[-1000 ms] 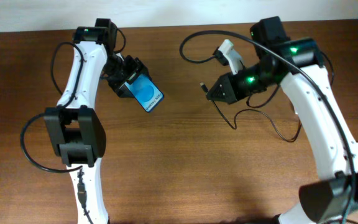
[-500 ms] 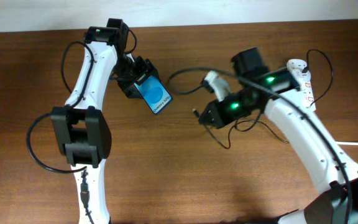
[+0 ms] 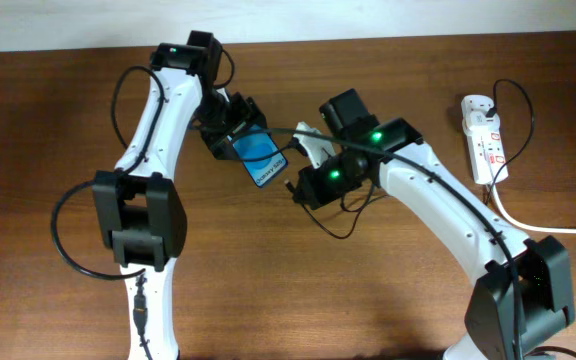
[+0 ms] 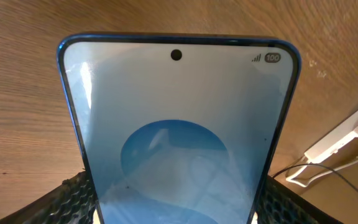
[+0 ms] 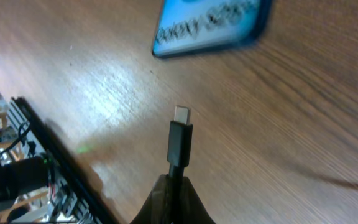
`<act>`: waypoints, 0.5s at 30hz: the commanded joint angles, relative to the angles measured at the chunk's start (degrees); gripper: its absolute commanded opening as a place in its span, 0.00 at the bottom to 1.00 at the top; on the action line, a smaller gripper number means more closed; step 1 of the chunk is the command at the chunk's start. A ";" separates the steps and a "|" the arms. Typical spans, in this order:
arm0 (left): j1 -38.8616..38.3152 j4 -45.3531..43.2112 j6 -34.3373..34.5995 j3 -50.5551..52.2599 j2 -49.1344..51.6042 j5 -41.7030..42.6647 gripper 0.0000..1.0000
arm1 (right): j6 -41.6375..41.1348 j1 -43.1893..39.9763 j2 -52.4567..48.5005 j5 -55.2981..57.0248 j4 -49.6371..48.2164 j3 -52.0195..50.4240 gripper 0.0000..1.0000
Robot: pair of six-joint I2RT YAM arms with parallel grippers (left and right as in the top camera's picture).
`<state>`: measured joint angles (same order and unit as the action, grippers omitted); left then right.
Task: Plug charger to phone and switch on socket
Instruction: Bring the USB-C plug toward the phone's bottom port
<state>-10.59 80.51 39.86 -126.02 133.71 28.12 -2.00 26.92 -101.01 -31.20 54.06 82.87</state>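
Observation:
My left gripper [image 3: 236, 135] is shut on the phone [image 3: 262, 161], holding its top end; the blue screen with dark text at its bottom end points toward the right arm. The phone fills the left wrist view [image 4: 176, 137], between the black pads [image 4: 61, 202]. My right gripper [image 3: 300, 188] is shut on the charger [image 3: 340, 222], a thin black cable; its plug tip [image 5: 180, 134] sticks out toward the phone's bottom edge [image 5: 210, 28], a short gap away. The socket [image 3: 484, 135], a white power strip, lies at the far right with a black plug and white cord.
The black cable loops over the wooden table [image 3: 368, 290] under the right arm. The thick white cord [image 3: 538, 225] runs off the right edge. The socket also shows in the left wrist view [image 4: 353, 134].
Both arms have moved toward each other: the left gripper carried the phone right and down, the right gripper carried the plug left, closing the gap. The socket has come into view.

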 commanded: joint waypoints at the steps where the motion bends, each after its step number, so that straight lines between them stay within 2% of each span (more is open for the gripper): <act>1: -1.16 -0.17 -1.11 -1.05 -2.82 1.64 0.00 | -3.08 1.70 0.09 3.63 -1.44 -0.17 0.04; 15: -1.38 -0.11 -1.11 -1.07 -2.82 2.58 0.00 | -4.13 1.68 -1.66 3.41 -2.51 -0.33 0.04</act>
<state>-11.94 80.47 39.86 -126.02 133.71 28.77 -5.85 28.27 -102.02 -28.27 51.77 82.85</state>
